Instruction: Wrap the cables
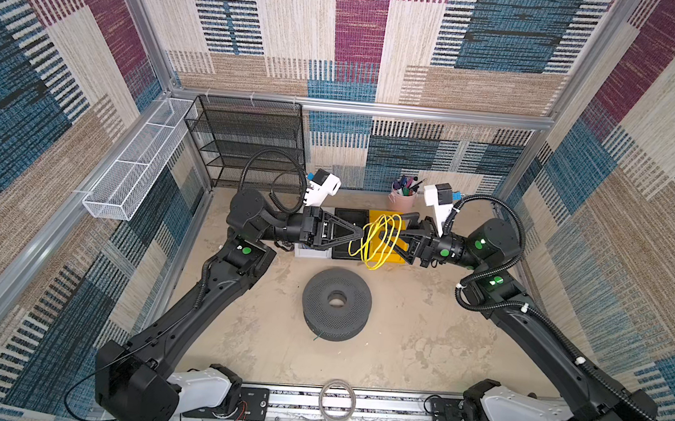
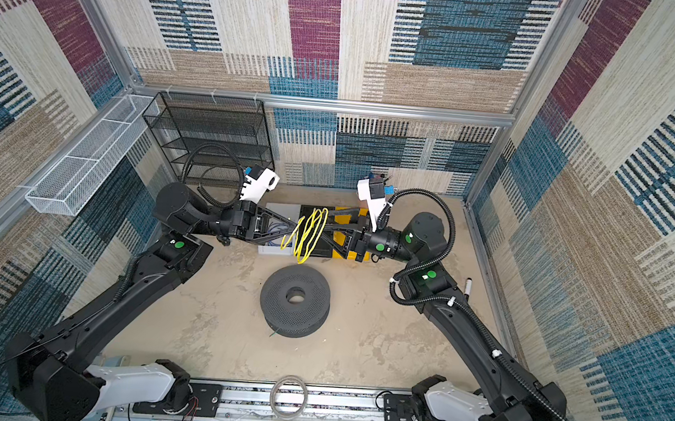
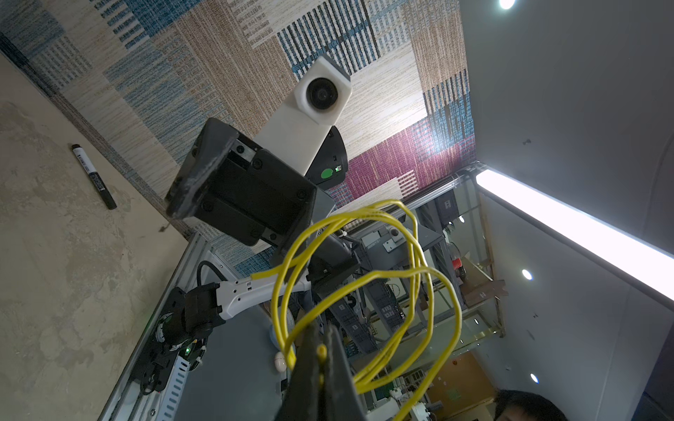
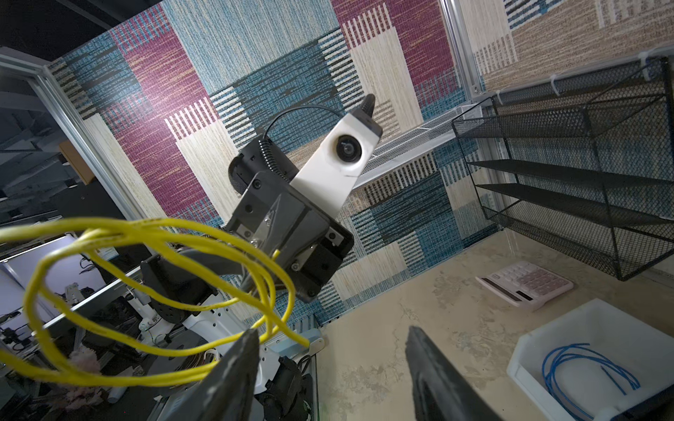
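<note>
Back-middle of the bench (image 1: 420,335): white bin (image 4: 598,310), black bin (image 1: 349,217) and yellow bin (image 1: 381,216) in a row. Pink pen cup (image 1: 402,200) sits behind them at the back edge. Black mesh shelf (image 1: 250,141) is in the back-left corner, calculator (image 4: 525,284) near it. Black spool (image 1: 317,297) lies flat mid-bench, apart from both arms. Marker (image 2: 467,285) by the right edge. Both arms reach in over the bins and hide most of them.

Yellow cable (image 1: 366,243): loose multi-turn coil in the air above the black and yellow bins. It's oval, long axis back-to-front, loops roughly on edge between the two grippers.

Left gripper (image 1: 360,233): fingers (image 3: 306,382) pressed together, pinching the coil's strands.

Right gripper (image 4: 330,330): fingers (image 4: 233,375) spread, nothing between them. Coil runs just beside one finger, can't tell if touching.

Blue cable (image 4: 549,368) lies coiled in the white bin.
</note>
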{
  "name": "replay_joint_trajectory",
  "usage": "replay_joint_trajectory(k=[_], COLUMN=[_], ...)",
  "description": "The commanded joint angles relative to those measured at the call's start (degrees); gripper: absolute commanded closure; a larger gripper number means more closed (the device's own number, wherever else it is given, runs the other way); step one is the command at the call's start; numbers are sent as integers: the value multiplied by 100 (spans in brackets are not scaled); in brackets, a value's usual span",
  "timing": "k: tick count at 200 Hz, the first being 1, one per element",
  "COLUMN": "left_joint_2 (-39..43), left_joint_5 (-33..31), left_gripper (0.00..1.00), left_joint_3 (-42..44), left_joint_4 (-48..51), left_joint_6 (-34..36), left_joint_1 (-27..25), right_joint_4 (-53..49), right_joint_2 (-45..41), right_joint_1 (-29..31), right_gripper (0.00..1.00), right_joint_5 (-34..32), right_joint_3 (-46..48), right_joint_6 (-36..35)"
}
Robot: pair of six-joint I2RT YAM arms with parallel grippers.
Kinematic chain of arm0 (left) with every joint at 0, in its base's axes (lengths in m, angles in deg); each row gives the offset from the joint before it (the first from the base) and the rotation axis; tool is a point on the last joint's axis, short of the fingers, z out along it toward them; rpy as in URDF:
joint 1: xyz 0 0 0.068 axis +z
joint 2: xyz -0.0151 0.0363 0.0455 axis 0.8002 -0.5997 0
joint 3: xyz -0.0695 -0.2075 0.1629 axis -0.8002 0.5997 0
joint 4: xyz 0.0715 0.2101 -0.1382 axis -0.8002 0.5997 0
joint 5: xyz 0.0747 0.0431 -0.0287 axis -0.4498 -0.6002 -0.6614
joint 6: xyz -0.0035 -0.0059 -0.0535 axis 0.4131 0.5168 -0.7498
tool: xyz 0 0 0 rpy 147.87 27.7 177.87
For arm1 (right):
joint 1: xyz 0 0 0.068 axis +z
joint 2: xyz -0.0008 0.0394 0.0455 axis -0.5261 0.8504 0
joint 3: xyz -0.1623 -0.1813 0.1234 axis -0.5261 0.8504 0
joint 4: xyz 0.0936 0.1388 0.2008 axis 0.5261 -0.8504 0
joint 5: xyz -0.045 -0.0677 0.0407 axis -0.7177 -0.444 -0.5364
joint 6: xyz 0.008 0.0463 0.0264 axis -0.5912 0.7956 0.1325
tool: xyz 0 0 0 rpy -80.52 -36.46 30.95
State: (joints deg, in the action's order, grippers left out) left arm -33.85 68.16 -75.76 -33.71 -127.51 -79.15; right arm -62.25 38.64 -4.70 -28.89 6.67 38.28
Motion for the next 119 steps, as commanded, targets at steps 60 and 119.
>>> replay_joint_trajectory(k=[60, 119], left_joint_2=[29, 17], left_joint_5=[98, -7], left_gripper=[100, 100], left_joint_3=[36, 1], left_joint_4=[-95, 28], left_joint_6=[209, 322], left_joint_1=[1, 83], right_joint_4=[361, -838], right_joint_2=[362, 166], right_joint_1=[32, 29], right_gripper=[52, 67], right_joint_5=[391, 94], right_joint_3=[-248, -337], right_joint_6=[182, -645])
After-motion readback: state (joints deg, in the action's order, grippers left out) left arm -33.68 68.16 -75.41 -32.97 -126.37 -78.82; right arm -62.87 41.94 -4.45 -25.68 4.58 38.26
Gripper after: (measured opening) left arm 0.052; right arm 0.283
